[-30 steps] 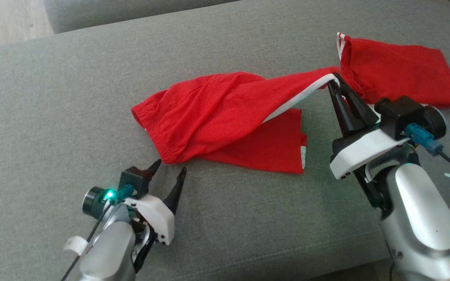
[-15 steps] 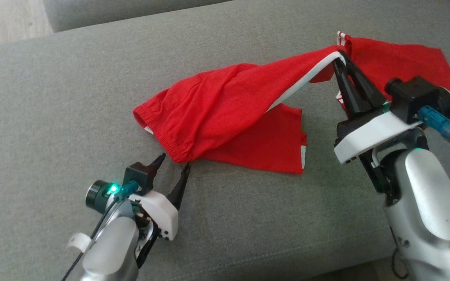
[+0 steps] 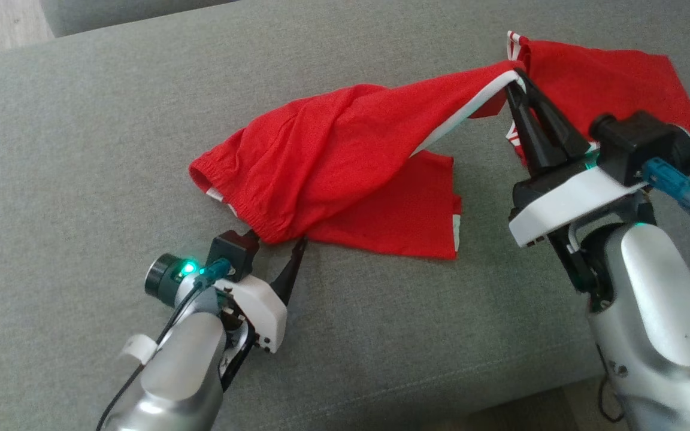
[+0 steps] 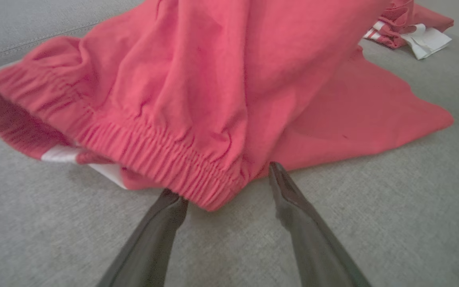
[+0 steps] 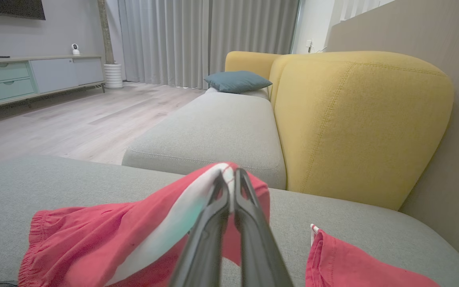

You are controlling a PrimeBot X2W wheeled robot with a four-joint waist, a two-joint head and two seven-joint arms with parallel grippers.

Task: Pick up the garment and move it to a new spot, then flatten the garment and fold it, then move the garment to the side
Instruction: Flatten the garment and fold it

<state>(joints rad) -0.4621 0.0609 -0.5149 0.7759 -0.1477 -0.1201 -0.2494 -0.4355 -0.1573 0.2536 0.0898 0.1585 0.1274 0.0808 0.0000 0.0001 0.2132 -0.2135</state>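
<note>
The garment, a pair of red shorts (image 3: 345,161) with a white side stripe, lies crumpled on the grey cushion (image 3: 81,149). My right gripper (image 3: 516,78) is shut on its striped leg hem and holds that end raised, so the cloth stretches up to the right. The right wrist view shows the same pinch, gripper (image 5: 229,175) shut on the garment (image 5: 94,239). My left gripper (image 3: 278,237) stands open at the lower waistband corner. In the left wrist view this gripper (image 4: 223,185) has the elastic waistband (image 4: 153,155) reaching between its fingers (image 4: 293,207). The other leg lies flat underneath.
A second red garment (image 3: 608,78) lies flat at the back right, just behind my right gripper, and appears as well in the right wrist view (image 5: 353,263). Beyond are a yellow sofa back (image 5: 353,119), a blue pillow (image 5: 237,81) and wooden floor (image 5: 74,119).
My right gripper has lifted the striped hem up and farther back. My left gripper has advanced, still open, until the waistband corner lies between its fingertips. The head view shifted slightly.
</note>
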